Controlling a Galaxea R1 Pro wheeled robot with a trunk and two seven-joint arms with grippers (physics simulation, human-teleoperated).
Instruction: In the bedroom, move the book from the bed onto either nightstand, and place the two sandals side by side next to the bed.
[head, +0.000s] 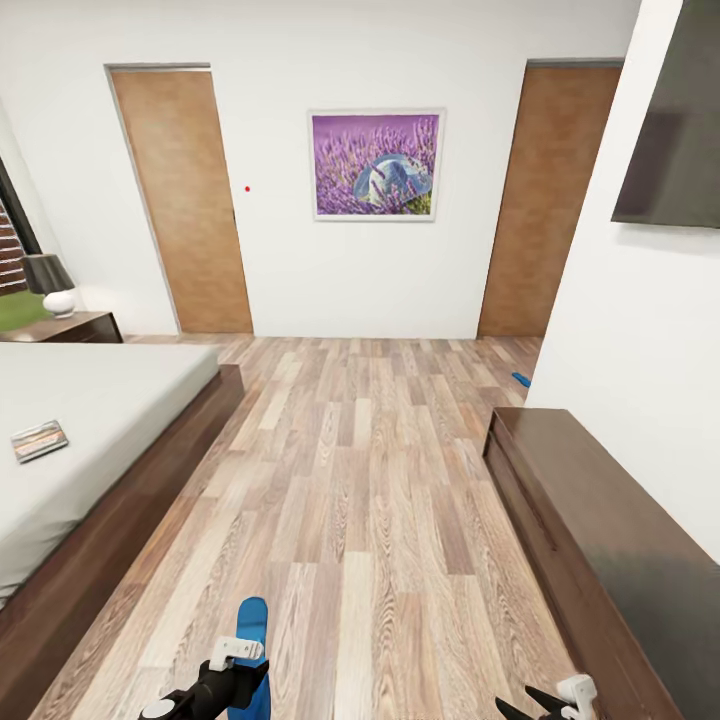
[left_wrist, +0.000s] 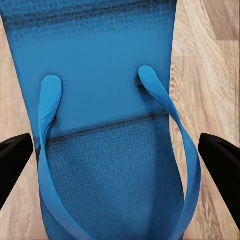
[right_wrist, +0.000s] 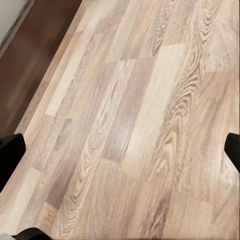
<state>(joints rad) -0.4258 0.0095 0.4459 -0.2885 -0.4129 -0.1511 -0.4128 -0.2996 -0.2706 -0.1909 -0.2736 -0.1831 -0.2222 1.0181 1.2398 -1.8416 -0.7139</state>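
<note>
With its fingers holding the sandal (left_wrist: 107, 150) up off the floor (head: 380, 500), the left gripper (left_wrist: 120, 150) risked pinching only a thin strap, letting the sandal slip free.

1. You have no readable text, label, brand, number or sign in any of the three views.
2. The book (head: 39, 440) on the bed (head: 110, 400) shows a cover too small and blurred for you to make out any lettering.
3. The framed picture (head: 376, 165) on the far wall is a purple flower scene; it carries no caption you can read.
4. The sandal (left_wrist: 107, 125) under the left wrist camera shows plain blue textured surface and straps, with no mark on it.
</note>
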